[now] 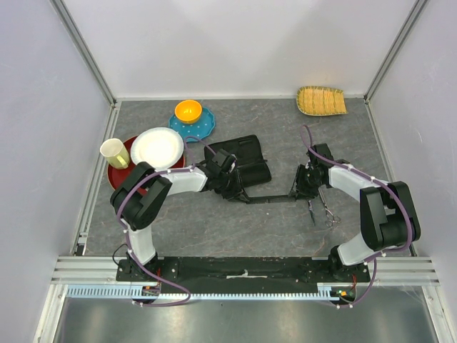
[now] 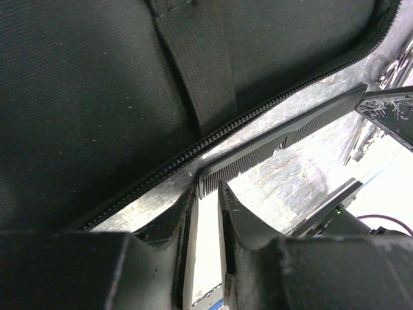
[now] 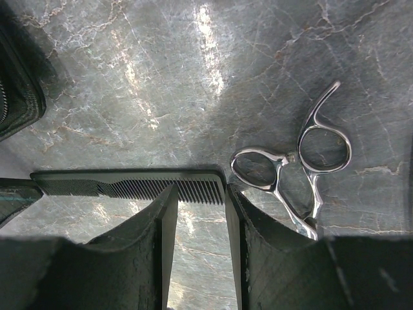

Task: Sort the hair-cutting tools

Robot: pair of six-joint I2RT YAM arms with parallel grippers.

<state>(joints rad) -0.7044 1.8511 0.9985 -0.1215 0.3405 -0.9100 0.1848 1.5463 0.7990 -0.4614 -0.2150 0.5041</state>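
A slim black comb (image 1: 271,199) lies level between my two grippers, just right of the black zip case (image 1: 246,161). My left gripper (image 1: 243,196) is shut on the comb's left end; in the left wrist view that end (image 2: 210,181) sits between the fingertips (image 2: 208,188) and the comb runs away beside the case's zip (image 2: 193,152). My right gripper (image 1: 298,191) is open over the comb's right end (image 3: 193,187), its fingers (image 3: 201,194) straddling the teeth. Two silver scissors (image 1: 312,209) (image 1: 329,214) lie on the table just right of it; one pair (image 3: 290,168) shows beside the right finger. The second comb is hidden.
At the back left stand a teal plate (image 1: 203,127) with an orange bowl (image 1: 188,110), a white plate (image 1: 157,146) on a red plate (image 1: 116,175), and a cream cup (image 1: 112,152). A woven basket (image 1: 321,100) sits at the back right. Walls close in on three sides.
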